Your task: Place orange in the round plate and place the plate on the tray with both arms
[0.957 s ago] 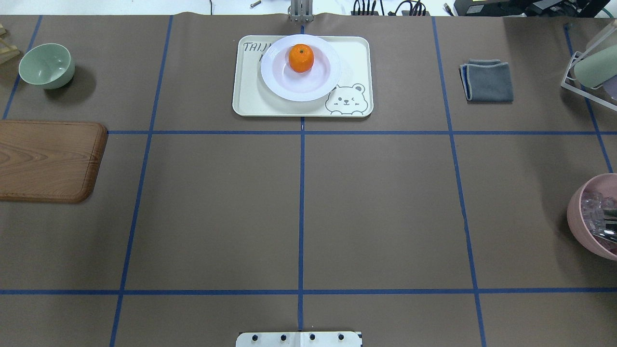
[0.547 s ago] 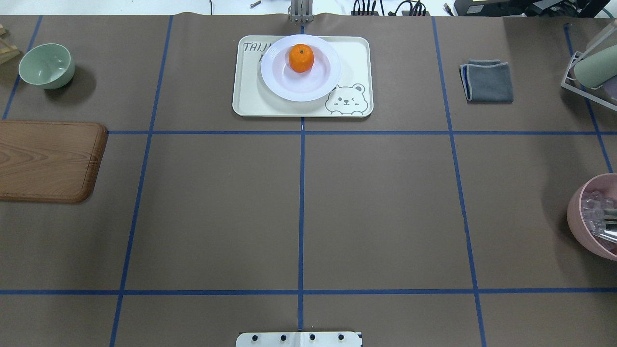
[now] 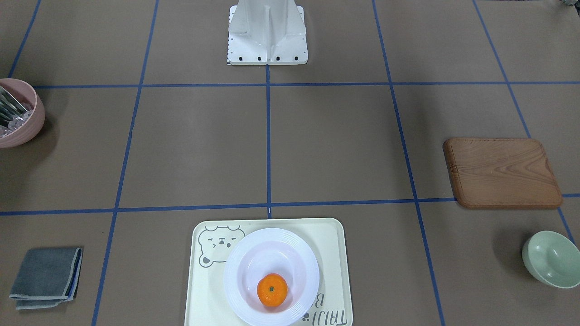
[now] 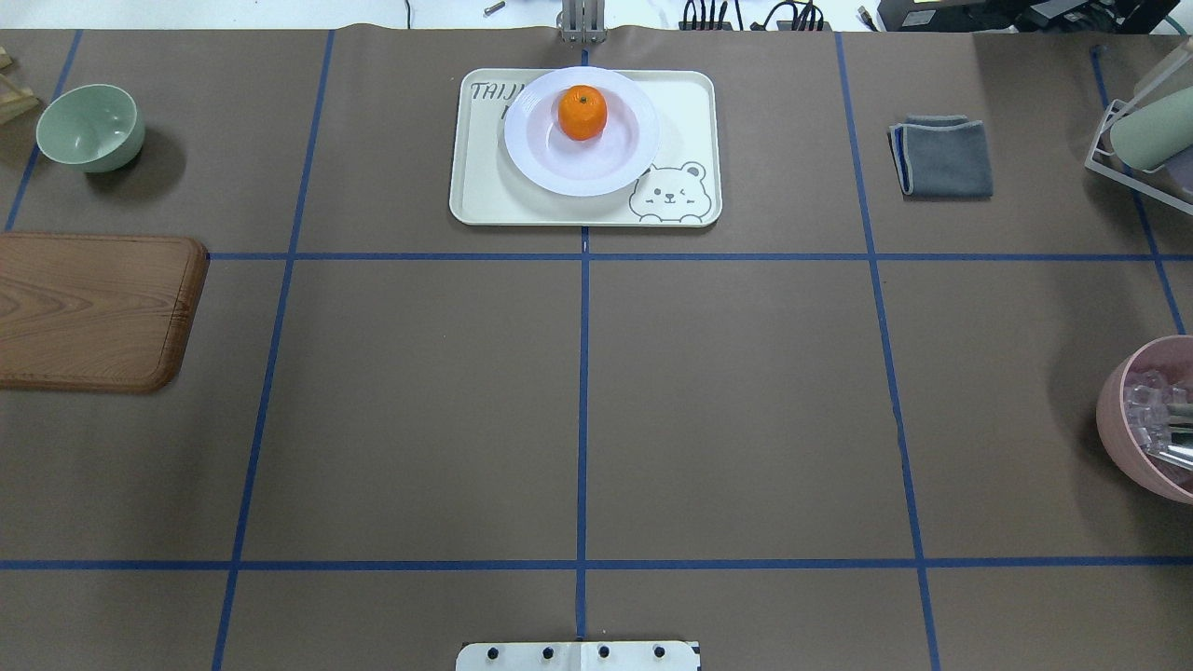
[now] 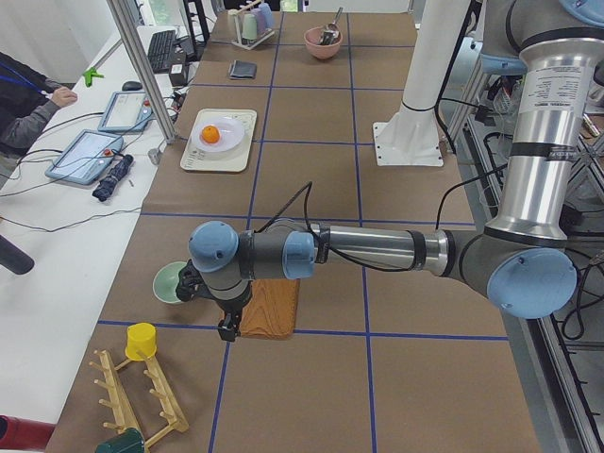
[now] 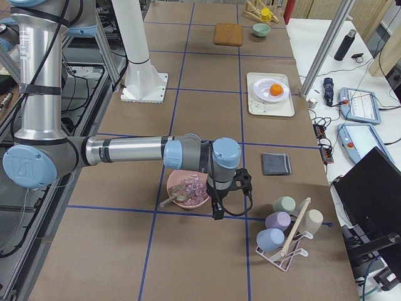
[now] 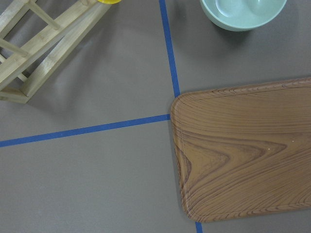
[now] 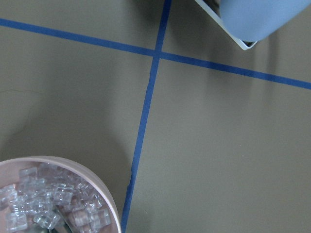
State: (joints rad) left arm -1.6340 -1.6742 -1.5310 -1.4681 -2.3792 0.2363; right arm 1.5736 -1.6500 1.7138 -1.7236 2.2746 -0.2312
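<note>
The orange (image 4: 582, 113) (image 3: 272, 290) lies in the round white plate (image 4: 582, 174) (image 3: 272, 246). The plate rests on the cream bear-print tray (image 4: 485, 198) (image 3: 333, 253) at the table's far middle. No gripper touches them. The left gripper (image 5: 226, 327) shows only in the exterior left view, held high above the table. The right gripper (image 6: 217, 212) shows only in the exterior right view, beside the pink bowl. I cannot tell whether either is open or shut. Neither wrist view shows any fingers.
A pale green bowl (image 4: 90, 126) and a wooden board (image 4: 93, 312) lie at the left. A grey cloth (image 4: 941, 157), a cup rack (image 4: 1142, 140) and a pink bowl (image 4: 1151, 419) of ice cubes are on the right. A wooden peg rack (image 5: 142, 396) stands past the board.
The metal tool in the pink bowl at the overhead view's right edge is still in sight. The orange, the plate and the tray have not moved.
</note>
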